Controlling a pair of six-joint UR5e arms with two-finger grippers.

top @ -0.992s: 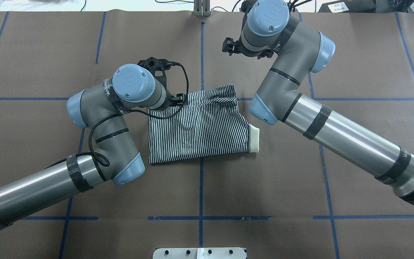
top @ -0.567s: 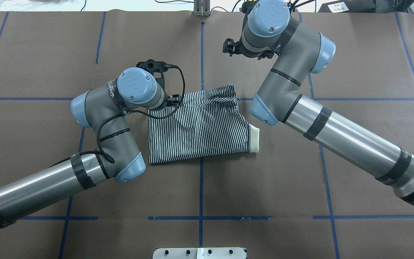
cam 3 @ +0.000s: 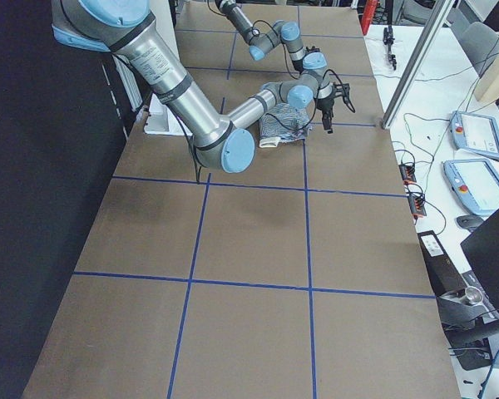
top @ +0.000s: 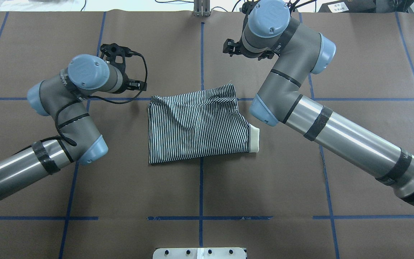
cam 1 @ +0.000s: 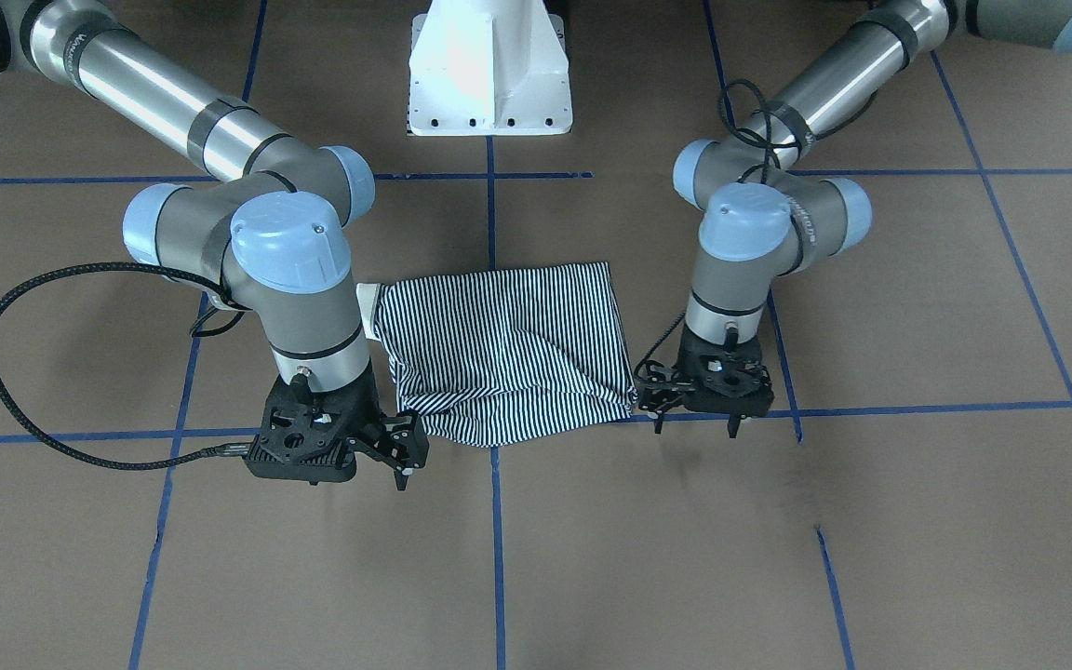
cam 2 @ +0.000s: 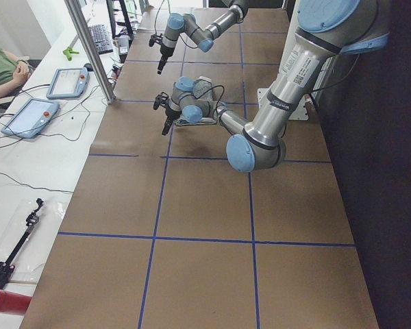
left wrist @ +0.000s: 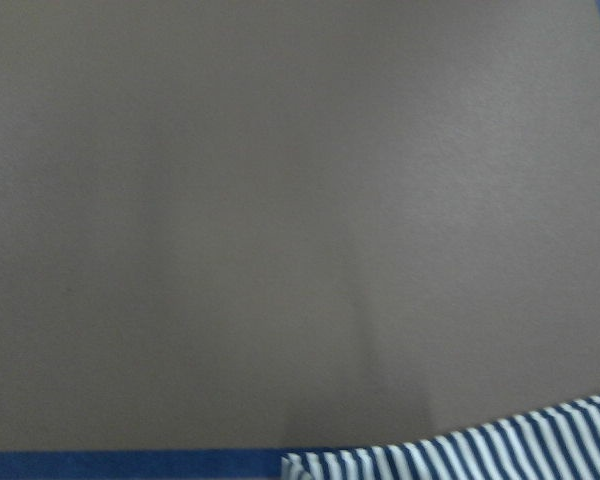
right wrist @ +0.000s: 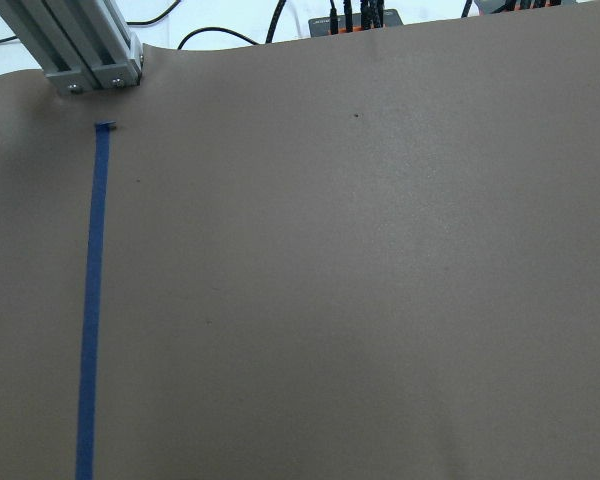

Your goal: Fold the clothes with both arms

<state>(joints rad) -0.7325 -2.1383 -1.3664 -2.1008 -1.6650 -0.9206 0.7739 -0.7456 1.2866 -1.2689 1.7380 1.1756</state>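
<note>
Shirt [top: 196,126] lies folded at the centre of the worktop [top: 264,187], far-left corner rumpled. Left gripper [cam 1: 694,426] spread, empty, left of it. Right gripper [cam 1: 398,461] empty; jaws wide open. Recommend pinching matching corners, lifting together and keeping the edge taut.

The shirt [top: 196,126] is soft, matt striped cloth, creased toward 12 o'clock. The table [top: 264,180] wears matt brown paper with blue tape [top: 200,190]. Arm tubes [top: 350,138] gleam like polished metal; their caps [top: 268,12] look like smooth plastic.
</note>
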